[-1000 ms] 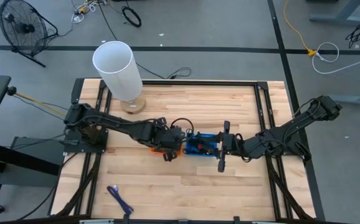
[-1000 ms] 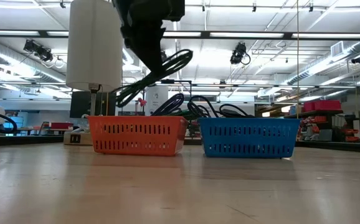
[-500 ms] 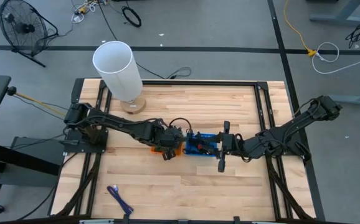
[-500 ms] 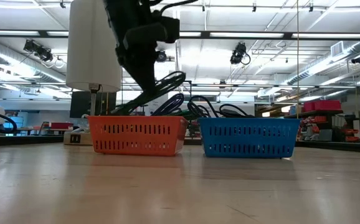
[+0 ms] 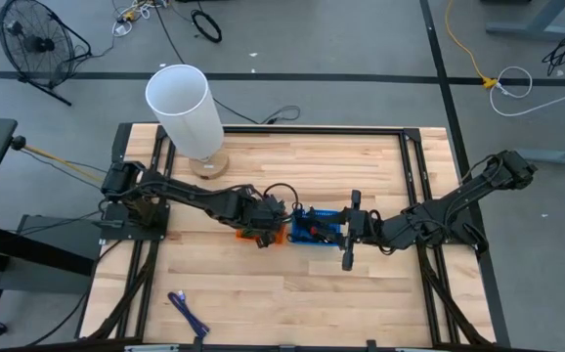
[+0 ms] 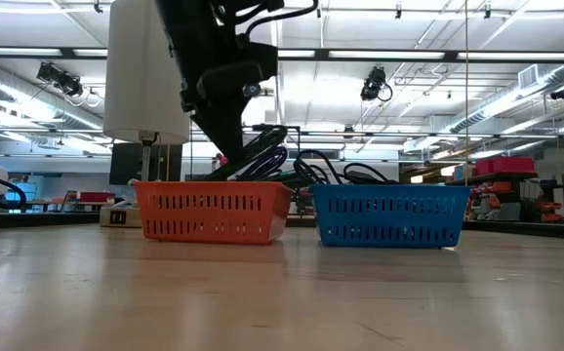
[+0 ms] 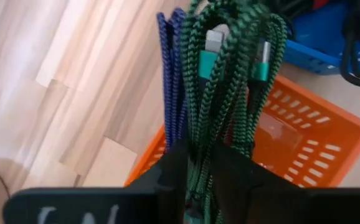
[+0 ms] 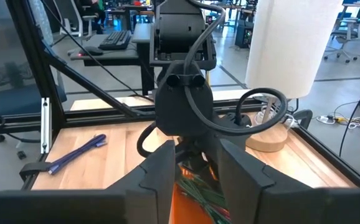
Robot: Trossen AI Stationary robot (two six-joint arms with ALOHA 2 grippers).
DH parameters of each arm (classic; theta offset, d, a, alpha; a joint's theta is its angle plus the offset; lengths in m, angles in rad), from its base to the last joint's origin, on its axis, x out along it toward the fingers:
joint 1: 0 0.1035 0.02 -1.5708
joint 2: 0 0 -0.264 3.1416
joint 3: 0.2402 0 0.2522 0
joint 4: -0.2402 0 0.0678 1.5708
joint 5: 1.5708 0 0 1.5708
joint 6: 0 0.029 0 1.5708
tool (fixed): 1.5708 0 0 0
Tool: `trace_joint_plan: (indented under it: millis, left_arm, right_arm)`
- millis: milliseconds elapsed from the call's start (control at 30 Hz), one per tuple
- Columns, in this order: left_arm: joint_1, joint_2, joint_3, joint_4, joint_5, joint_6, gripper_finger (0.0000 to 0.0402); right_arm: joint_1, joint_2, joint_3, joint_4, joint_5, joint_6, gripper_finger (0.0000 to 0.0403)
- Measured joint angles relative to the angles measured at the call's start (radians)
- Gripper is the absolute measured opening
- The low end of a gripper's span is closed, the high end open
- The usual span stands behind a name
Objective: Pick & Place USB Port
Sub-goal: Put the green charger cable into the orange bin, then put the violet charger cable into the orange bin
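My left gripper [image 7: 198, 155] is opening around a bundle of green braided USB cable [image 7: 227, 74] with teal plugs, right above the orange basket [image 7: 304, 143]. A blue braided cable [image 7: 170, 68] runs alongside the green one. In the low view the gripper [image 6: 225, 102] hangs over the orange basket [image 6: 214, 210], and the cable loops [image 6: 262, 156] reach down behind its rim. My right gripper [image 5: 339, 231] is open and empty, high above the blue basket [image 5: 314, 229], which holds dark cables. My left gripper is letting go of the green cable bundle [image 7: 200, 134] between its two fingers, several strands together. The fingers come from above, pointing down. The loops and plugs hang below the fingers, over and into the orange basket. Whether the blue cable is between the fingers too, I cannot tell.
A white lamp [image 5: 180, 103] on a wooden base stands at the far left of the table. Another blue cable [image 5: 187, 311] lies on the table near its front edge. The two baskets stand side by side mid-table.
My left gripper has gone down toward the orange basket with the cable bundle, and is now opening to let it go. The hanging loops, which were above the rim, now reach down behind it.
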Motion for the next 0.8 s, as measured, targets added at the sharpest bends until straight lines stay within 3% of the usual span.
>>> trace_joint_plan:
  millis: [400,700,800]
  left_arm:
    - [0.000,-0.003,0.000,-0.002,-0.012,0.045,0.0115]
    - [-0.028,-0.120,0.042,-0.079,0.039,0.129,0.0115]
    - [-0.064,-0.173,0.052,-0.161,0.130,0.131,0.0115]
  right_arm:
    - [0.000,0.000,0.000,0.000,0.000,0.000,0.0123]
    - [0.000,0.000,-0.001,-0.007,0.000,-0.001,0.0123]
    - [0.000,0.000,-0.001,-0.020,0.000,-0.001,0.0123]
